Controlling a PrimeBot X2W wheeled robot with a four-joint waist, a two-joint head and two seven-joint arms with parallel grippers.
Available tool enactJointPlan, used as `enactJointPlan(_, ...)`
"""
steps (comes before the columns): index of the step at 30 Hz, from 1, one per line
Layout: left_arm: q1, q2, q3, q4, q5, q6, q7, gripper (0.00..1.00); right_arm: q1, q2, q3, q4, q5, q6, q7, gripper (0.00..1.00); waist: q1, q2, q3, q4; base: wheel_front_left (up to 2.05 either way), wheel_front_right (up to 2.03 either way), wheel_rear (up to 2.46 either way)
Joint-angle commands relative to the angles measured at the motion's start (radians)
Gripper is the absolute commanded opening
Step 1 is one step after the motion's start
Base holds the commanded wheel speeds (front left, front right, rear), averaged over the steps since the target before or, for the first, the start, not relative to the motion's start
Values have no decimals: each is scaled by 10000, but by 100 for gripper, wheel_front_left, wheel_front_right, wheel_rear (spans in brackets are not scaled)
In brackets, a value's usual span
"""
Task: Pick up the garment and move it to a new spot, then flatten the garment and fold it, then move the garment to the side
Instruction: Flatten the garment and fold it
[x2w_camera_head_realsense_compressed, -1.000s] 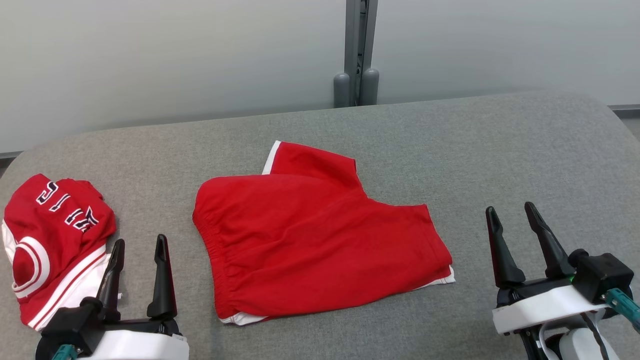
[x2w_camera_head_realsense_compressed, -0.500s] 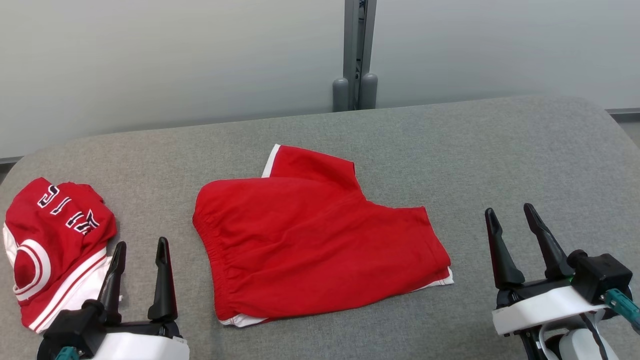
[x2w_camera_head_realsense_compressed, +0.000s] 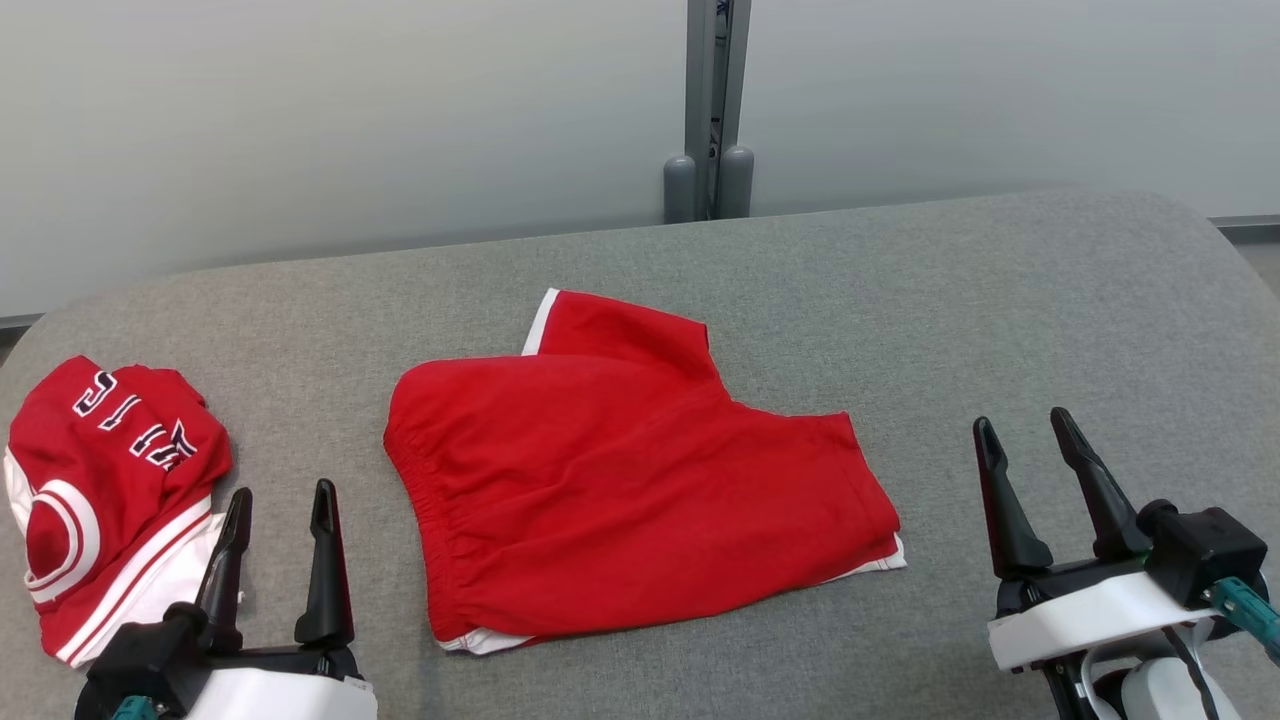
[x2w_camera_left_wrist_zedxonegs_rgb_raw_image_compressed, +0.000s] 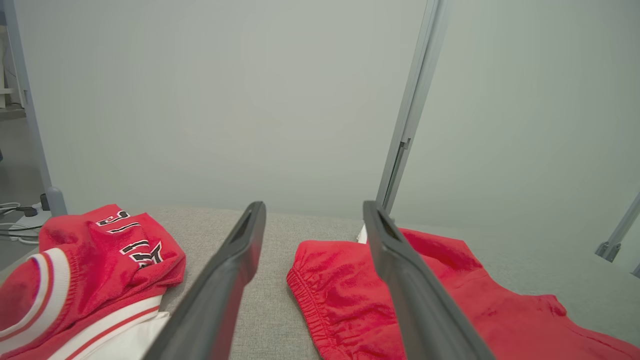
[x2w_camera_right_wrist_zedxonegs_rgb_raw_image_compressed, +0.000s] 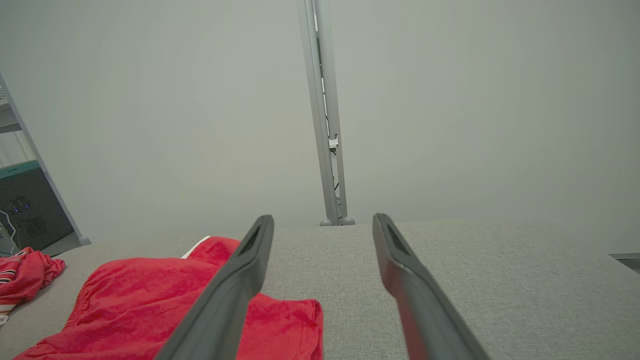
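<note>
The red shorts (x2w_camera_head_realsense_compressed: 620, 480) lay folded over in the middle of the grey table (x2w_camera_head_realsense_compressed: 1000, 300), waistband to the left. A red and white shirt (x2w_camera_head_realsense_compressed: 100, 480) sat bunched up at the left end. The left gripper (x2w_camera_head_realsense_compressed: 282, 490) was just beside the shirt. The right gripper (x2w_camera_head_realsense_compressed: 1022, 418) was off to the right of the shorts. Both had their fingers apart and held nothing.

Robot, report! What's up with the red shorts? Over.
Left gripper open, empty. Right gripper open, empty. Red shorts flat mid-table, untouched. Crumpled jersey beside left gripper.
</note>
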Motion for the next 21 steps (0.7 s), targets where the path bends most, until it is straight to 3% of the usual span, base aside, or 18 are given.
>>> enactJointPlan(1, -26, 29, 49, 4, 44, -58, -20, 100, -24, -72, -21, 7, 18, 12, -1, 100, 0, -1, 0, -2, 0, 0, 0)
enactJointPlan(6, 153, -7, -60, 426, -298, -270, 175, 100, -71, -191, 33, 171, -16, 12, 0, 100, 0, -1, 3, -28, 0, 0, 0)
enactJointPlan(12, 380, 403, -407, 872, -689, -527, 2062, 100, -472, -794, 719, 1318, 476, 12, 806, 100, 0, -1, 42, -26, 0, 0, 0)
enactJointPlan(21, 652, 829, -732, 91, -1093, -588, 4329, 100, -799, -1586, 2346, 2359, 1924, 11, 2475, 100, 0, -1, 301, 229, 0, 0, 0)
